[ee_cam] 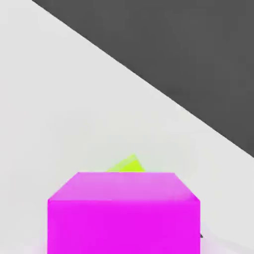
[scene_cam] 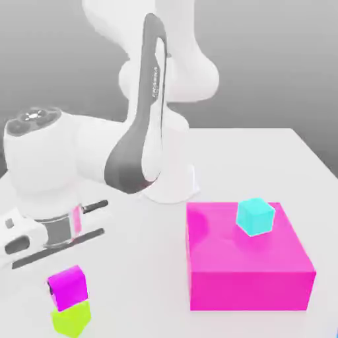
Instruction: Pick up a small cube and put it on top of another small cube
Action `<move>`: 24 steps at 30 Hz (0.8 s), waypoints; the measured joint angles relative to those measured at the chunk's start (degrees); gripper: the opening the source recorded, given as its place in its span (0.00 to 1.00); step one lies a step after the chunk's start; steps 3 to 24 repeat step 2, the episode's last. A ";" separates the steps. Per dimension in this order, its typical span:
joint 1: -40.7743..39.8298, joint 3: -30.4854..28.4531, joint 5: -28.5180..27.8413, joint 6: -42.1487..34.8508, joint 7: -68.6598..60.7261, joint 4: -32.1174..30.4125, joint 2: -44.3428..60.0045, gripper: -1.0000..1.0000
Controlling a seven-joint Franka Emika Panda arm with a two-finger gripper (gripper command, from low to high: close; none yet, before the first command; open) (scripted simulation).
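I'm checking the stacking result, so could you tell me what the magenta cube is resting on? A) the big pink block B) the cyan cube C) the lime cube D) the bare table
C: in the exterior view the magenta cube sits directly on the lime cube, while the cyan cube sits apart on the pink block.

The small cube (scene_cam: 67,286) rests on another small cube (scene_cam: 71,319).

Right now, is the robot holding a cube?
Cannot tell. The magenta cube sits on the lime cube, and the hand is just above it, but no fingers show.
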 joint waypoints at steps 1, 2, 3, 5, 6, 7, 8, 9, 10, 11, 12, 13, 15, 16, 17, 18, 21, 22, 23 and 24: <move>0.00 0.00 0.00 0.00 0.00 0.00 0.00 1.00; 0.00 0.00 0.00 0.00 0.00 0.00 0.00 1.00; 0.00 0.00 0.00 0.00 0.00 0.00 0.00 1.00; 0.00 0.00 0.00 0.00 0.00 0.00 0.00 1.00; 0.00 0.00 0.00 0.00 0.00 0.00 0.00 1.00; 0.00 0.00 0.00 0.00 0.00 0.00 0.00 1.00; 0.00 0.00 0.00 0.00 0.00 0.00 0.00 1.00; 0.00 0.00 0.00 0.00 0.00 0.00 0.00 1.00; 0.00 0.00 0.00 0.00 0.00 0.00 0.00 1.00; 0.00 0.00 0.00 0.00 0.00 0.00 0.00 1.00; 0.00 0.00 0.00 0.00 0.00 0.00 0.00 1.00; 0.00 0.00 0.00 0.00 0.00 0.00 0.00 1.00; 0.00 0.00 0.00 0.00 0.00 0.00 0.00 1.00; 0.00 0.00 0.00 0.00 0.00 0.00 0.00 1.00; 0.00 0.00 0.00 0.00 0.00 0.00 0.00 1.00; 0.00 0.00 0.00 0.00 0.00 0.00 0.00 1.00; 0.00 0.00 0.00 0.00 0.00 0.00 0.00 1.00; 0.00 0.00 0.00 0.00 0.00 0.00 0.00 1.00; 0.00 0.00 0.00 0.00 0.00 0.00 0.00 1.00; 0.00 0.00 0.00 0.00 0.00 0.00 0.00 1.00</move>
